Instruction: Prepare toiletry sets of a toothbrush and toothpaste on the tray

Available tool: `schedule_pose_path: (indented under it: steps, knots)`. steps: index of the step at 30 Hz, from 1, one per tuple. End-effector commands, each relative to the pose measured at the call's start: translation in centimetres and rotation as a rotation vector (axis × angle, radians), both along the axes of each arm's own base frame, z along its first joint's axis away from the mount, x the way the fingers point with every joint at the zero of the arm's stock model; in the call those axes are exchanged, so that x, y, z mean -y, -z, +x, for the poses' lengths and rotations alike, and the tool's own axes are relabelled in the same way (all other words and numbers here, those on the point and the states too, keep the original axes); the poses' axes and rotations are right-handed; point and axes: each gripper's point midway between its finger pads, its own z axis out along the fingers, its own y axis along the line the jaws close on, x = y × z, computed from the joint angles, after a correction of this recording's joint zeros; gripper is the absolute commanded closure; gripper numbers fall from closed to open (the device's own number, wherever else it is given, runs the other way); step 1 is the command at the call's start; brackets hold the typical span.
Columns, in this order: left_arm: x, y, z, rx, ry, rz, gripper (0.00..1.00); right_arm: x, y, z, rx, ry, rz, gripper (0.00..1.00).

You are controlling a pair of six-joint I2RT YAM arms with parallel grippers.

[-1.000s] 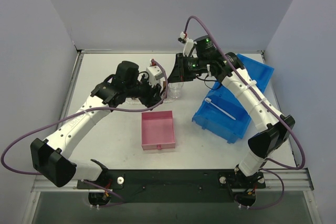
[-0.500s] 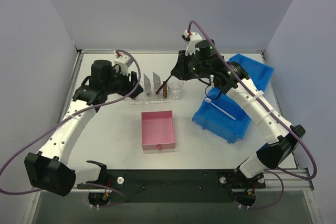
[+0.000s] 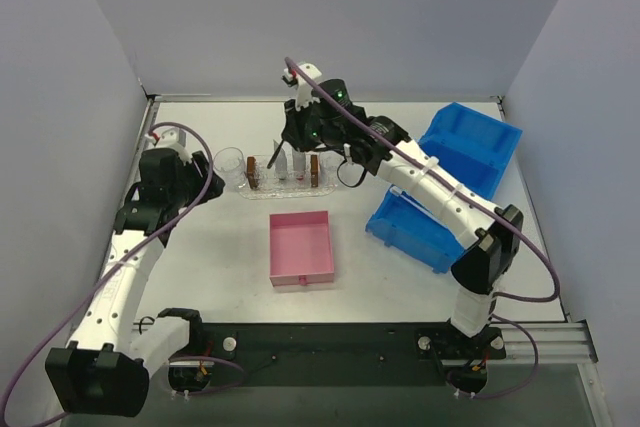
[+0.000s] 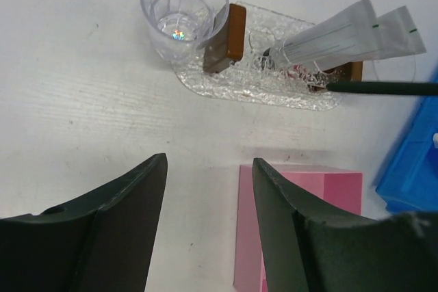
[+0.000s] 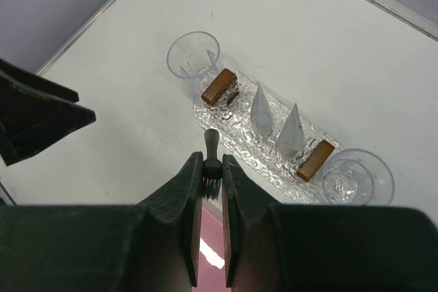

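Two toothpaste tubes (image 5: pixel 261 109): upright on the tray (image 5: pixel 236 143), between the brown blocks (image 5: pixel 218 87).
Toothbrush (image 5: pixel 211 143): clamped in the right end effector (image 5: pixel 211 169), handle tip over the tray.
Left end effector (image 4: pixel 207 169): fingers spread, empty, well apart from the tray.
Step, judged: lower slowly and set the brush beside a tube without tipping the tubes or cups (image 5: pixel 194 56).
Hidden: bristle end is buried between the fingers; can't tell if the tip touches the tray.

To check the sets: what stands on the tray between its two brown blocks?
Two silver toothpaste tubes stand upright between the brown blocks on the tray. The right wrist view shows this most clearly.
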Motion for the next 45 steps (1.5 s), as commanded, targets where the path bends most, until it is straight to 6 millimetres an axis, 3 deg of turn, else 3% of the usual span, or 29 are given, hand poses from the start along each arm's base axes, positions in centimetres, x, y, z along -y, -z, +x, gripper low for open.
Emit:
schedule_pose_path:
  steps: [1,5,14,24,45]
  knots:
    - [-0.7,-0.7,-1.0,0.063,-0.052,-0.017,0.37,-2.3,-2.5,2.1,0.154,-0.016,0.012,1.00]
    - [-0.7,-0.6,-1.6,0.090,-0.023,0.007,0.37,-4.0,-0.2,3.6,0.158,-0.031,-0.041,1.00]
    - [0.2,-0.5,-1.4,0.106,0.121,0.082,0.37,-6.2,1.0,6.3,0.200,-0.027,-0.095,1.00]
    - [-0.2,0.9,-1.8,0.079,0.138,0.135,0.37,-6.5,2.6,6.0,0.183,-0.040,-0.163,1.00]
    - [-0.4,1.6,-1.2,0.053,0.116,0.124,0.37,-7.0,5.6,6.1,0.127,-0.078,-0.197,1.00]
